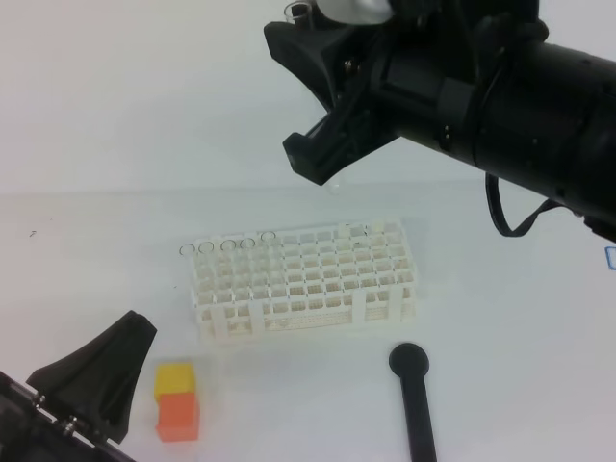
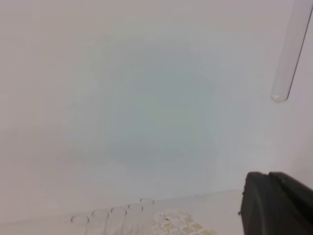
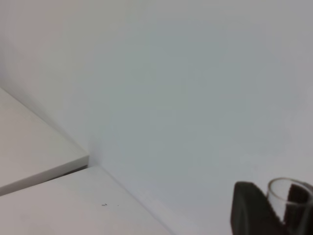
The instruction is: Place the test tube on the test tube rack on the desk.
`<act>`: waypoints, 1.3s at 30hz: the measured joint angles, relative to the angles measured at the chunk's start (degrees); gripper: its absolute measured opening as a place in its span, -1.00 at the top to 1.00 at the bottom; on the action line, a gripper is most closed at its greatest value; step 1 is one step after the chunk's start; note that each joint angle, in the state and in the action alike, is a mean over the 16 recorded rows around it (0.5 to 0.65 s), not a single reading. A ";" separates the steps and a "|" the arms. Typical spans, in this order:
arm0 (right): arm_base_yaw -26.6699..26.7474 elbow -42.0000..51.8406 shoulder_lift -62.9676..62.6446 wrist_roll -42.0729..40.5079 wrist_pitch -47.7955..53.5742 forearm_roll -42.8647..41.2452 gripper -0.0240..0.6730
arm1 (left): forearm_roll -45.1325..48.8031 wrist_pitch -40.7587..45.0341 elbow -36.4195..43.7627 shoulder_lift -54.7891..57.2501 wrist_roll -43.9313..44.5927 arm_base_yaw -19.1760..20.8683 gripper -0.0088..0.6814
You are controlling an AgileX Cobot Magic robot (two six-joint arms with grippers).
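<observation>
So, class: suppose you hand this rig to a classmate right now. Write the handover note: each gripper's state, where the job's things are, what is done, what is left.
Right gripper: shut on the test tube, held upright in the air, above and behind the test tube rack.
Left gripper: shut, holding nothing, low at the front left by the yellow-orange block.
Rack: on the desk, with several tubes already along its back-left row.
Also on the desk: a black round-ended stick, front right.
Done: tube picked up and lifted.
Left: bring the tube over a free hole, lower it in, release.
</observation>
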 joint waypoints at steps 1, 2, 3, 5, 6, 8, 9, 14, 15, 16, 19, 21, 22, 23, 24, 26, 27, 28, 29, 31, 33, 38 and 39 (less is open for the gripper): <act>0.00 0.00 0.00 -0.02 0.06 0.00 0.57 | 0.00 0.12 0.00 0.00 0.00 0.00 0.98; 0.00 0.00 0.00 -0.04 0.12 0.00 0.57 | -0.01 0.20 -0.12 0.00 0.00 0.00 0.98; 0.00 0.00 0.00 -0.05 0.16 0.00 0.57 | -0.01 0.24 -0.12 0.00 0.00 0.00 0.98; 0.00 0.00 0.00 -0.07 0.22 0.00 0.57 | -0.03 0.25 -0.25 0.00 0.00 0.00 0.98; 0.00 0.00 0.00 -0.08 0.25 0.00 0.57 | -0.01 0.25 -0.12 0.00 0.00 0.00 0.98; 0.00 0.00 0.00 -0.10 0.31 0.00 0.57 | -0.01 0.25 -0.12 0.00 0.00 0.00 0.98; 0.00 0.00 0.00 -0.11 0.37 0.00 0.57 | -0.01 0.25 -0.13 0.00 0.00 0.00 0.98; 0.00 0.00 0.00 -0.16 1.05 0.00 0.57 | -0.06 0.64 -0.01 -0.15 0.09 -0.05 0.98; 0.00 0.00 0.00 -0.17 1.28 0.00 0.57 | -0.08 0.95 -0.01 -0.36 0.17 -0.09 0.98; 0.00 0.00 0.00 -0.18 1.55 0.00 0.57 | -0.08 1.36 -0.13 -0.72 0.25 -0.13 0.98; 0.00 0.00 0.00 -0.19 2.46 0.00 0.57 | 0.06 3.05 -0.12 -2.63 0.48 -0.24 0.98; 0.00 0.00 0.00 -0.20 3.09 0.00 0.57 | 0.20 4.47 -0.13 -4.61 0.63 -0.30 0.98; 0.00 0.00 0.00 -0.21 3.40 0.00 0.57 | 0.27 5.22 -0.25 -5.82 0.71 -0.29 0.98; 0.00 0.00 0.00 -0.22 3.71 0.00 0.57 | 0.36 5.97 -0.25 -7.13 0.79 -0.26 0.98; 0.00 0.00 0.00 -0.23 4.01 0.00 0.57 | 0.45 6.72 -0.25 -8.56 0.86 -0.17 0.98; 0.00 0.00 0.00 -0.23 4.55 0.00 0.57 | 0.64 8.23 -0.25 -11.77 1.02 0.16 0.98; 0.00 0.00 0.00 -0.24 4.78 0.00 0.57 | 0.74 8.99 -0.25 -13.52 1.10 0.41 0.98; 0.00 0.00 0.00 -0.24 4.98 0.00 0.57 | 0.83 9.69 -0.25 -15.38 1.17 0.71 0.98; 0.00 0.00 0.00 -0.25 5.15 0.00 0.57 | 0.96 10.30 -0.37 -17.27 1.23 1.06 0.98; 0.00 0.00 0.00 -0.29 5.40 0.00 0.57 | 1.18 11.30 -0.38 -21.10 1.24 1.96 0.98; 0.00 0.00 0.00 -0.35 5.50 0.00 0.57 | 1.33 11.92 -0.38 -24.80 1.24 3.03 0.98; 0.00 0.00 0.00 -0.79 5.59 0.00 0.57 | 1.48 12.31 -0.26 -33.00 1.24 6.21 0.98; 0.00 0.00 0.00 -0.91 5.61 0.00 0.57 | 1.48 12.31 -0.26 -34.45 1.24 6.85 0.98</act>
